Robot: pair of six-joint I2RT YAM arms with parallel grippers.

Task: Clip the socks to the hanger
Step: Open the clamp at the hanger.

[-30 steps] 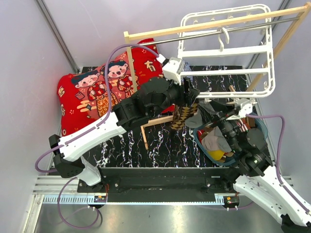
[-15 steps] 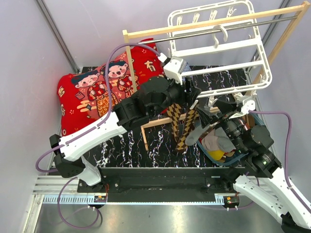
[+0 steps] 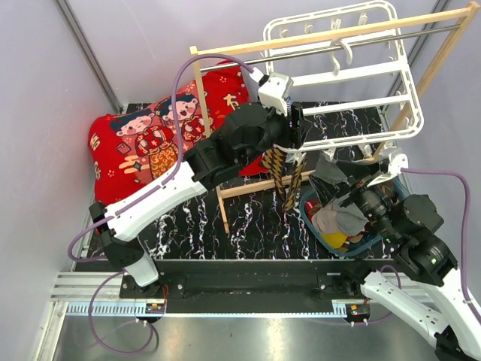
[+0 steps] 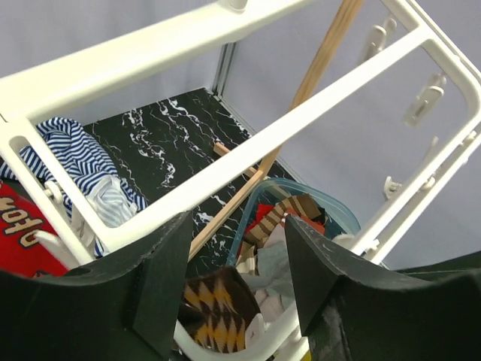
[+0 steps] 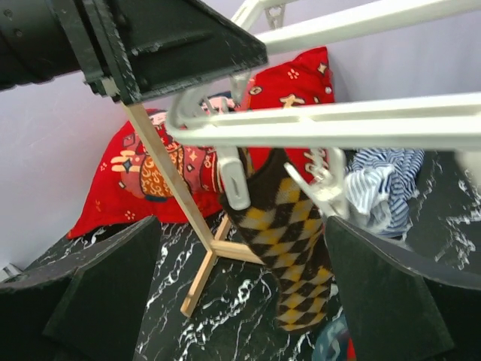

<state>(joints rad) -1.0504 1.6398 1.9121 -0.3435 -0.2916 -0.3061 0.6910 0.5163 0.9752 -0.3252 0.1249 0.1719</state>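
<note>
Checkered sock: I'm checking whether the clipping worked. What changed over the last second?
The brown diamond-checkered sock, bunched between both arms before, now hangs down from the white plastic grid hanger. The right gripper opened its jaws and drew back rightwards. The left gripper and hanger shifted slightly away. The red printed cushion and light wooden pole rack stayed put.

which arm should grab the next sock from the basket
Right. The right gripper is open and empty, next to the basket of laundry. The left gripper is occupied holding the hanger, where the checkered sock hangs.
</note>
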